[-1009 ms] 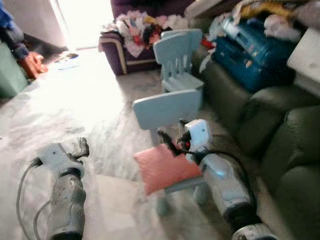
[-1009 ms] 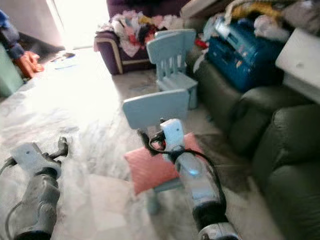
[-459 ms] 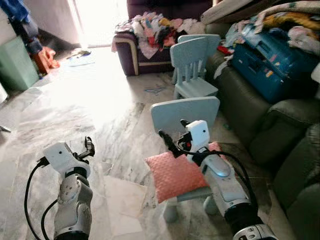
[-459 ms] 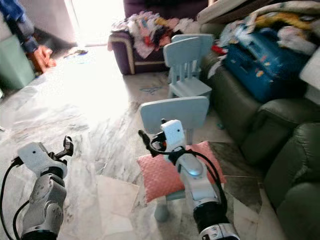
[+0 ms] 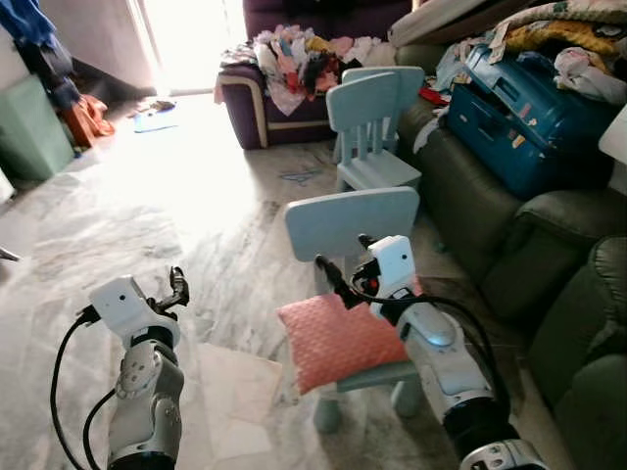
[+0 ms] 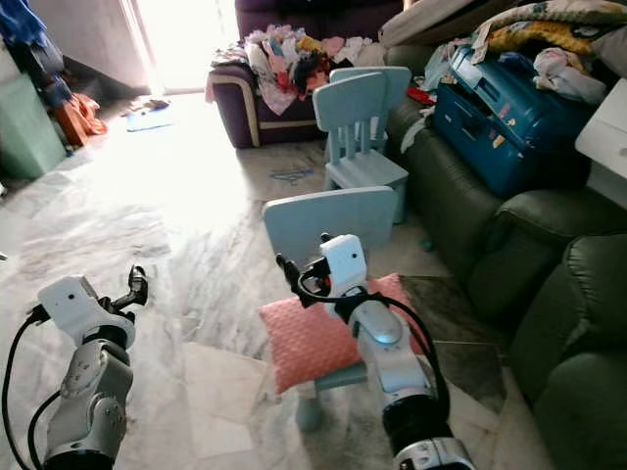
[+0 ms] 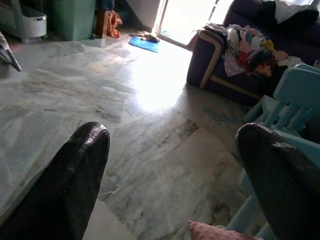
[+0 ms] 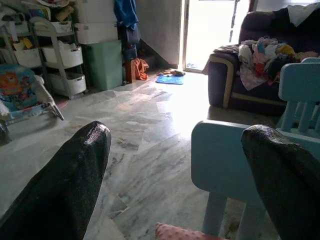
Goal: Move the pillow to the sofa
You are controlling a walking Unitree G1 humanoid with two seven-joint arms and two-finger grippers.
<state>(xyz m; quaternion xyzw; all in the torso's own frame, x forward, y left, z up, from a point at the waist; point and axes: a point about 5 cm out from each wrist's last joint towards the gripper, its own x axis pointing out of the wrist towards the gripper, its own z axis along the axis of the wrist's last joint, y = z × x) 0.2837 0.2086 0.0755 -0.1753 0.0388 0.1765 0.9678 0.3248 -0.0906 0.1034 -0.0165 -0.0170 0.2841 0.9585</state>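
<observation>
The pink pillow lies on the near small chair, overhanging its left edge. The right claw hovers above it, wide open and empty; the left claw, also open, holds nothing. A careless reach could knock the pillow to the floor. The far sofa is heaped with clothes
</observation>
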